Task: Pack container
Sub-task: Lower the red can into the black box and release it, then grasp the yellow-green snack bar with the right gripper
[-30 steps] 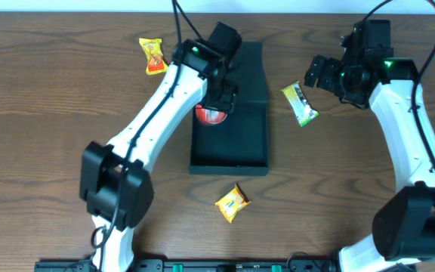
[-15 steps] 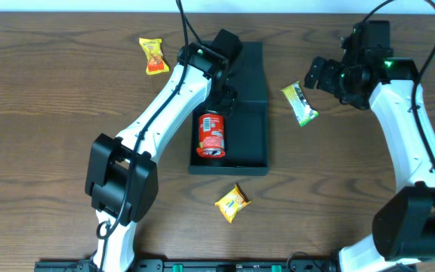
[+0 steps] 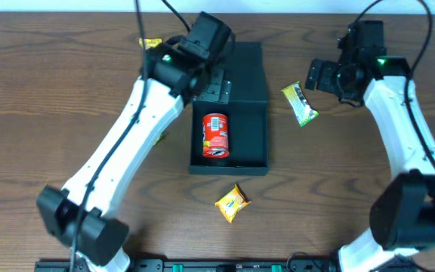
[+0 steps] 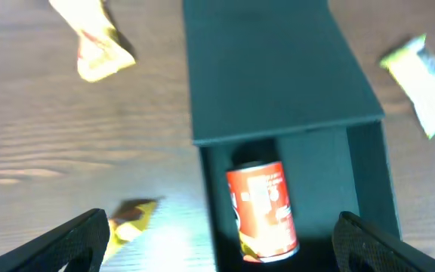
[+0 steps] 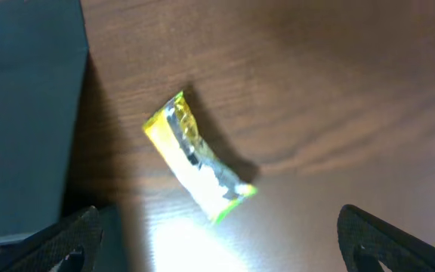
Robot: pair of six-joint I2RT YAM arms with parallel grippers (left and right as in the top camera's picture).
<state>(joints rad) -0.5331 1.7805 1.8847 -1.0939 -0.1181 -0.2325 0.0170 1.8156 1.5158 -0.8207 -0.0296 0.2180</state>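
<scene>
The dark teal container (image 3: 252,128) lies open in the middle of the table, its flap lid (image 4: 270,68) folded out at the far end. A red chip can (image 3: 215,134) lies on its side inside, also seen in the left wrist view (image 4: 263,208). My left gripper (image 3: 217,83) is open and empty, hovering above the lid's hinge line, over the can (image 4: 221,257). My right gripper (image 3: 320,75) is open and empty, above a green-yellow snack bar (image 3: 300,104) that lies right of the container (image 5: 21,113). The bar also shows in the right wrist view (image 5: 196,160).
A yellow snack packet (image 3: 231,203) lies in front of the container. An orange-yellow packet (image 4: 95,47) lies at the back left, mostly hidden by my left arm from overhead. Another yellow packet (image 4: 131,217) lies just left of the container.
My left gripper has let go of the red can, which now lies in the container, and has risen and drawn back toward the lid. The right gripper has barely moved.
</scene>
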